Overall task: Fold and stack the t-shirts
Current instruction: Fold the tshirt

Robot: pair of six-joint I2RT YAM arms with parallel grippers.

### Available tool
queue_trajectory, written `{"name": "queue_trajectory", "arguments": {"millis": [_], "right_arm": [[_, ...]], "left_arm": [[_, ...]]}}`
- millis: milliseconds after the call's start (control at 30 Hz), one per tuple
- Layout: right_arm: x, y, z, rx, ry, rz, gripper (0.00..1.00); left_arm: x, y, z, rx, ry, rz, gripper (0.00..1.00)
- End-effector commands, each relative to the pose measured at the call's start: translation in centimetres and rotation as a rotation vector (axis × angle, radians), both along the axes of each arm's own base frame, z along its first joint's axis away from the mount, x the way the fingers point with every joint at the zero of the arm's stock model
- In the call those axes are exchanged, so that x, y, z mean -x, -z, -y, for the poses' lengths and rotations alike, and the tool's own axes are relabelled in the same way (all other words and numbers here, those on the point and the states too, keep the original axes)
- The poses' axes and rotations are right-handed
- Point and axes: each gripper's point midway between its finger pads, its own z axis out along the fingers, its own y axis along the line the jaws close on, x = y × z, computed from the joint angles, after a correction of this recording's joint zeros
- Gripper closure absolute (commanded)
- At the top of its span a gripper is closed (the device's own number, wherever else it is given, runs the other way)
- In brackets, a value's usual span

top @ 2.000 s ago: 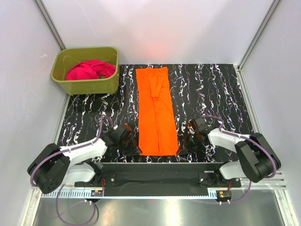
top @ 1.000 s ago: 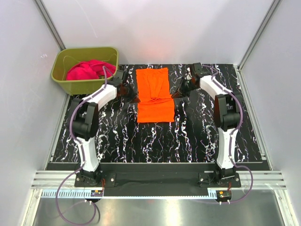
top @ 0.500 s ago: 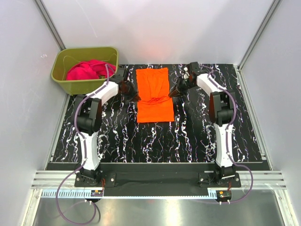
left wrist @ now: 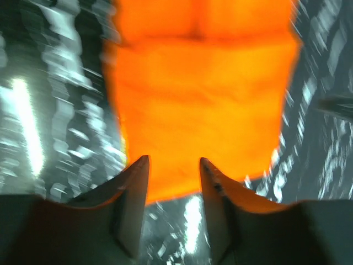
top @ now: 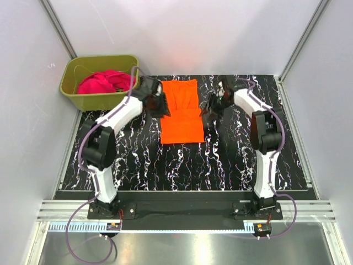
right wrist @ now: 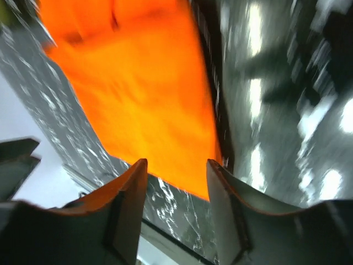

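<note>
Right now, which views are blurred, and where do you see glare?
Left wrist view: strong motion blur, the orange shirt and table smear, with white glare streaks. Right wrist view: the same blur and glare. Top view: sharp, evenly lit, a faint orange glow on the back wall.

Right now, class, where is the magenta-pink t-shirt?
In the top view, the magenta-pink t-shirt lies bunched inside the olive-green tub, far left, beside the left pincer.

Top view overhead, wide; both wrist views close, blurred, sharing orange t-shirt (top: 180, 113).
</note>
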Motion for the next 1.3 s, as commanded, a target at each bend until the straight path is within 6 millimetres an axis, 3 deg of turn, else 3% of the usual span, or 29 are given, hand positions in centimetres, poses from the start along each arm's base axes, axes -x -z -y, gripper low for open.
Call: {"name": "queue_trajectory", "arguments": {"millis": [0,100,200,333,500,633,700,800,833,867,900,933,967,1000,1067,1100,1133,1167,1200,1267], "right_arm": [[2.5,-2.4,-3.4,0.003,-0.031,0.119,0.48],[4.2,-0.9,-4.7,0.006,-0.035,0.068,0.58],[4.5,-0.2,-5.4,-0.017,-0.04,0.065,0.6],[3.5,0.6,-6.1,-0.043,-0.043,0.066,0.61],[3.5,2.7,-5.3,-0.076,-0.018,-0.01,0.64],[4.6,2.0,-3.9,-0.058,-0.054,0.028,0.61],[5.7,1.4,-2.7,-0.047,-0.05,0.035,0.54],[7.1,1.1,-0.3,-0.02,0.0,0.001,0.45],[7.5,1.0,0.2,-0.017,0.014,-0.003,0.41],[8.2,0.6,0.6,-0.009,0.027,0.0,0.31],[8.4,0.5,0.8,-0.002,0.047,-0.003,0.28],[9.3,1.1,1.0,-0.001,0.065,-0.03,0.26],[9.0,0.6,0.9,-0.019,0.094,0.004,0.26],[9.0,0.6,0.8,-0.045,0.166,-0.022,0.25],[10.2,1.4,1.0,-0.073,0.252,-0.044,0.23],[9.1,0.8,0.6,-0.13,0.322,-0.016,0.23],[8.9,0.6,0.5,-0.16,0.352,-0.006,0.23],[9.1,0.8,0.1,-0.187,0.373,0.017,0.24],[9.0,0.9,0.1,-0.193,0.422,0.009,0.25],[9.0,1.0,-0.9,-0.202,0.432,0.027,0.26]], "left_arm": [[3.4,-1.1,4.5,0.0,0.129,0.065,0.58],[4.9,0.8,6.3,0.031,0.135,0.028,0.64],[5.2,2.7,7.0,0.034,0.152,0.019,0.64],[3.7,4.8,6.5,0.008,0.153,0.024,0.64],[2.2,7.0,3.9,-0.007,0.122,-0.014,0.63],[3.3,5.8,2.5,-0.012,0.147,0.004,0.57],[4.3,5.2,2.5,-0.002,0.17,0.011,0.5],[7.4,6.2,0.2,-0.034,0.126,-0.056,0.49],[7.9,4.4,0.0,-0.018,0.111,-0.022,0.49],[8.5,4.1,-0.2,-0.014,0.093,-0.012,0.46],[9.1,3.8,-0.2,0.011,0.052,-0.019,0.42],[10.1,4.2,-0.5,0.023,0.026,-0.029,0.39],[10.3,3.0,-0.5,0.048,-0.011,0.003,0.38],[11.4,3.9,-0.9,0.075,-0.1,-0.038,0.37],[10.8,3.5,-1.3,0.126,-0.223,0.022,0.34],[12.1,4.5,-1.8,0.192,-0.332,-0.013,0.31],[12.1,4.9,-1.8,0.24,-0.391,-0.018,0.31],[11.0,4.0,-1.1,0.341,-0.427,0.033,0.31],[11.7,5.5,-1.1,0.4,-0.5,-0.012,0.3],[11.2,5.9,-0.8,0.46,-0.567,-0.029,0.3]]}}
